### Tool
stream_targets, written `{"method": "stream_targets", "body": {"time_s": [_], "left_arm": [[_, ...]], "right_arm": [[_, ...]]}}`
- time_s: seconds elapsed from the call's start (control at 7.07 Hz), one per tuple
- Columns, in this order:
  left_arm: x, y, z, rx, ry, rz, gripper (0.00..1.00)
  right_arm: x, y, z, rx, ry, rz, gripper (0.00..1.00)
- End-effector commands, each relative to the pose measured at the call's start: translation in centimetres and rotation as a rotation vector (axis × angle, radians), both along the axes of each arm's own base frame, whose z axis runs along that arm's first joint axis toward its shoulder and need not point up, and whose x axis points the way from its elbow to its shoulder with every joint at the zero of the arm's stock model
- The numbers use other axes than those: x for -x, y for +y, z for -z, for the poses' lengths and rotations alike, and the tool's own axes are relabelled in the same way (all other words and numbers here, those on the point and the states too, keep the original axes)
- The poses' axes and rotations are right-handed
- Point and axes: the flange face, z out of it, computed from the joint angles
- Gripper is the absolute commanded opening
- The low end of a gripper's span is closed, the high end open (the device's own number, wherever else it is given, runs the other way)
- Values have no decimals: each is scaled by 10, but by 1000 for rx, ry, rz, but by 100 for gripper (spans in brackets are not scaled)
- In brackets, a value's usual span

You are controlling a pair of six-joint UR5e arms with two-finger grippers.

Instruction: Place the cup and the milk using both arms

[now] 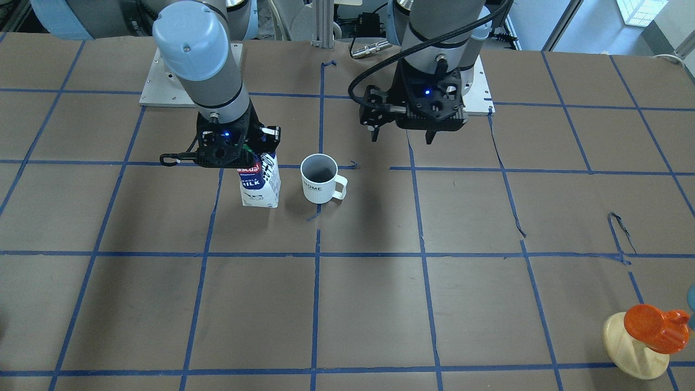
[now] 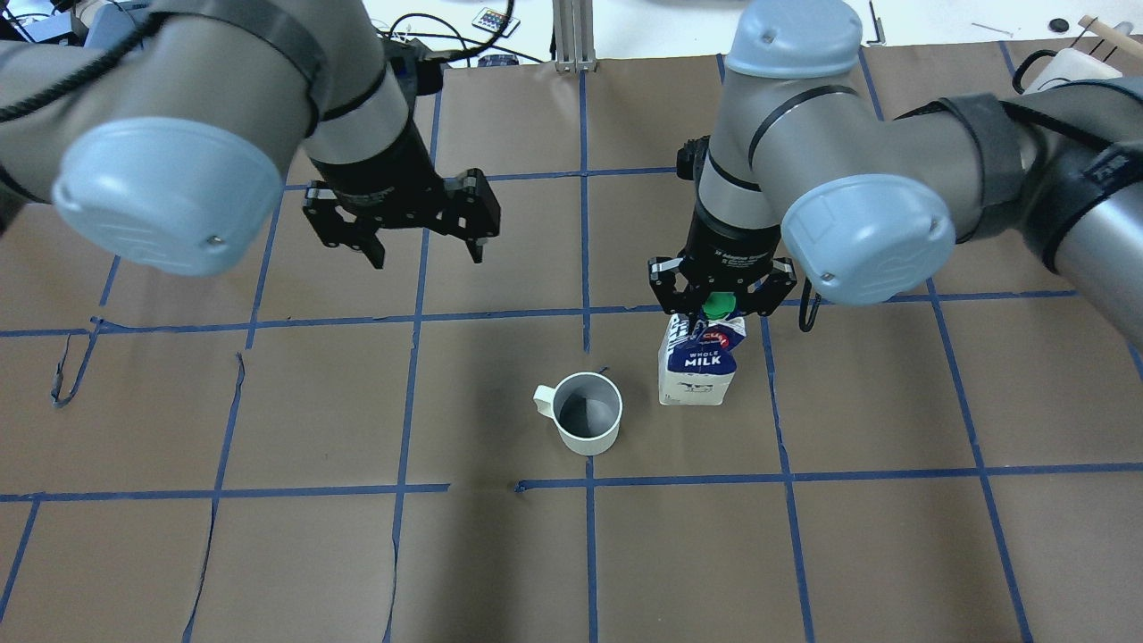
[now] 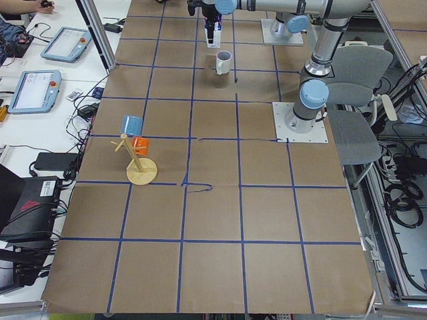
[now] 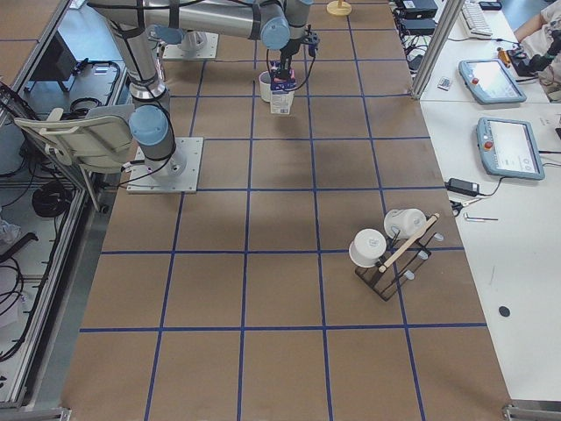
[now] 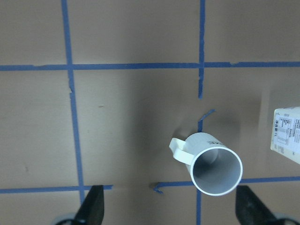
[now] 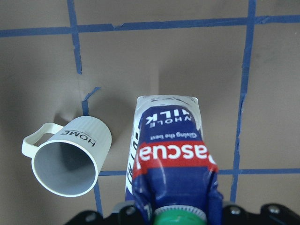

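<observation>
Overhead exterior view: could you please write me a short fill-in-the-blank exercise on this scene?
The cup turns its handle to the robot's ____.
The right gripper grips the ____ by its top.
The left gripper hangs ____, holding nothing.
Missing words: left; milk carton; open.

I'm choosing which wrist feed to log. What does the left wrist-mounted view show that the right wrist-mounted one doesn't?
Only the left wrist view: the left gripper, its black fingertips spread wide. Only the right wrist view: the dark blue and white gable-top milk carton's red band, "MILK" lettering and green screw cap. Both: the white ceramic mug, empty, the carton beside it (just an edge in the left view), and blue tape lines on the brown table.
</observation>
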Motion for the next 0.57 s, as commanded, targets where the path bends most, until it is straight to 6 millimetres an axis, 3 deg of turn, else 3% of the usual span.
{"method": "stream_targets", "body": {"time_s": [0.0, 0.42], "left_arm": [[-56, -10, -37, -24, -14, -48, 100], [-64, -21, -47, 80, -7, -58, 100]], "right_arm": [[-44, 21, 14, -32, 39, 65, 8], [-49, 23, 18, -30, 33, -6, 8]]}}
